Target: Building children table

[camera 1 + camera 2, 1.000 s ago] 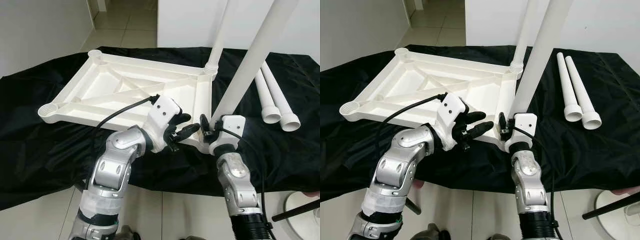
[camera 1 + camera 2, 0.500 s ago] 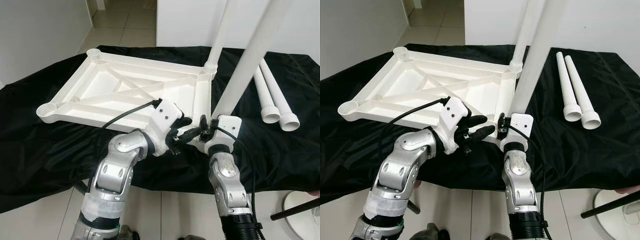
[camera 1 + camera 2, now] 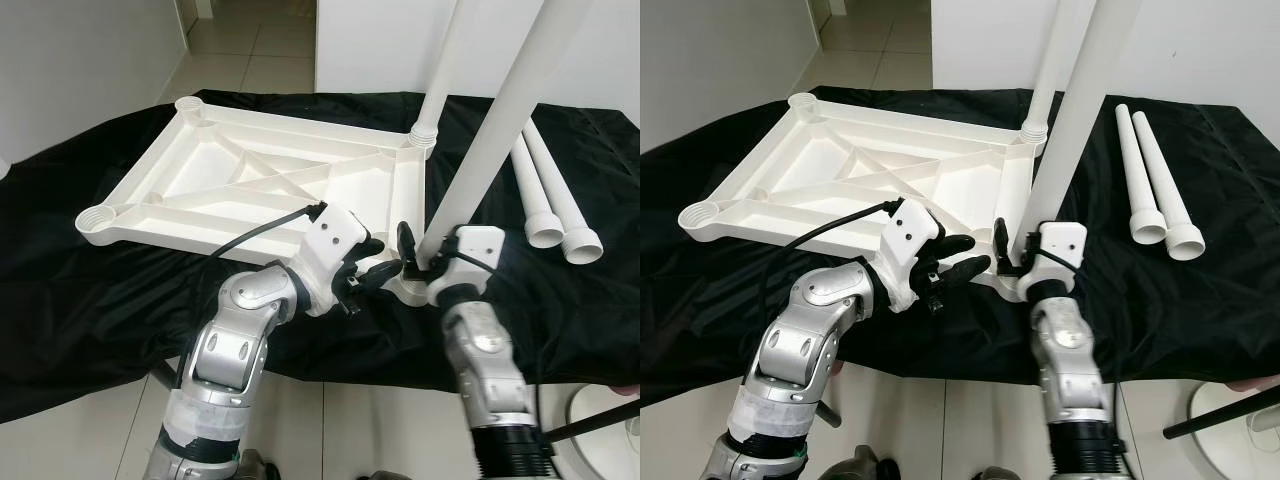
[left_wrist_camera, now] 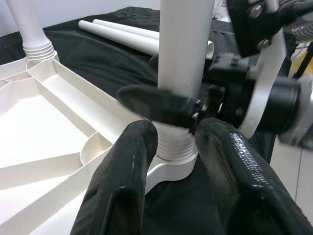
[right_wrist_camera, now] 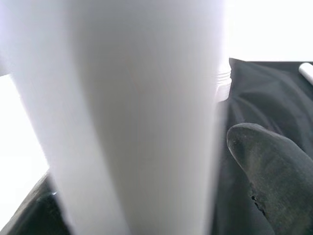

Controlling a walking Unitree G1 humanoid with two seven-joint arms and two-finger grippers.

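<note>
A black cloth [image 3: 90,300] is covering the whole support surface, spreading across the middle of the frame. An upturned white tabletop [image 3: 250,185] is lying on it left of centre. Two loose white legs [image 3: 548,200] are lying side by side on it at the right edge.

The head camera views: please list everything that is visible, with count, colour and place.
Table top: one, white, upside down on the cloth.
Fitted table legs: two, white, upright in the near right and far right corner sockets.
Loose table legs: two, white, side by side on the cloth at the right.
Cloth: one, black, under everything.
Floor: pale tiles beyond.
Left gripper: fingers open, beside the near leg's base.
Right gripper: fingers around the near leg's base.
</note>
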